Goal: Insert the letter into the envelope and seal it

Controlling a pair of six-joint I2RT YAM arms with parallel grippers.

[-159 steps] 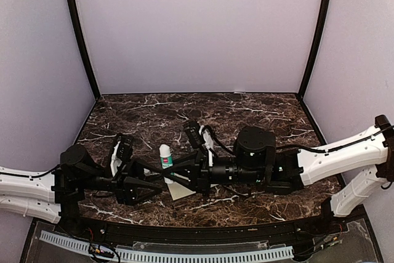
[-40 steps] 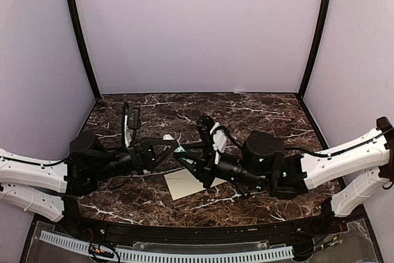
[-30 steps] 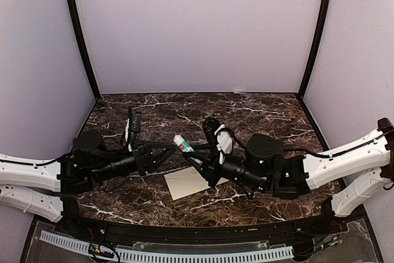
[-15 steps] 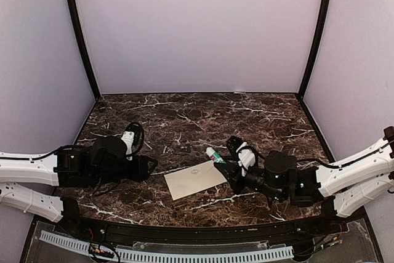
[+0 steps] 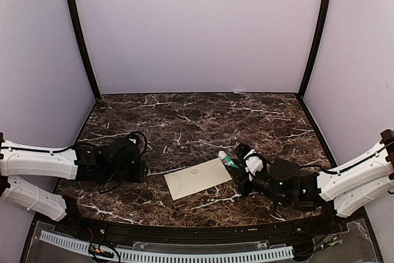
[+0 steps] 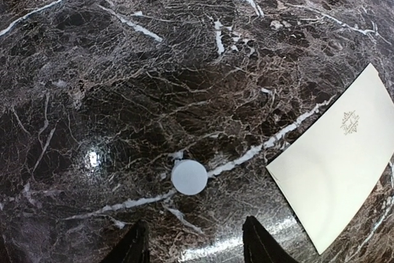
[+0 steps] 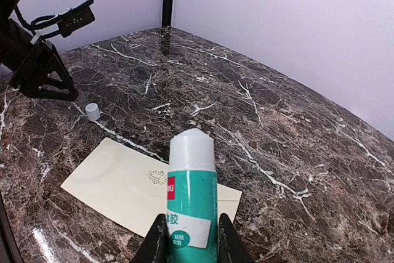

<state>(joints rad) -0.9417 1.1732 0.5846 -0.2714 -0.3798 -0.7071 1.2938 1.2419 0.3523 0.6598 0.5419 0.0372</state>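
The envelope (image 5: pixel 197 178) lies flat on the marble table with its flap down and its emblem up. It also shows in the left wrist view (image 6: pixel 335 170) and the right wrist view (image 7: pixel 117 183). The bordered letter shows in no view. My right gripper (image 5: pixel 239 167) is shut on a green-and-white glue stick (image 7: pixel 191 201), held low just right of the envelope, white tip toward it. My left gripper (image 6: pixel 196 247) is open and empty, low over the table left of the envelope. A small white cap (image 6: pixel 189 177) lies on the table just ahead of its fingers.
The cap also shows in the right wrist view (image 7: pixel 92 111), beyond the envelope's left corner. The left arm (image 5: pixel 74 161) and right arm (image 5: pixel 320 186) lie low along the near edge. Lilac walls close off the table's back and sides.
Both grippers held the glue stick together above the table's middle. They have since parted: my right went right and down with the stick, my left drew back left, and the envelope is uncovered.
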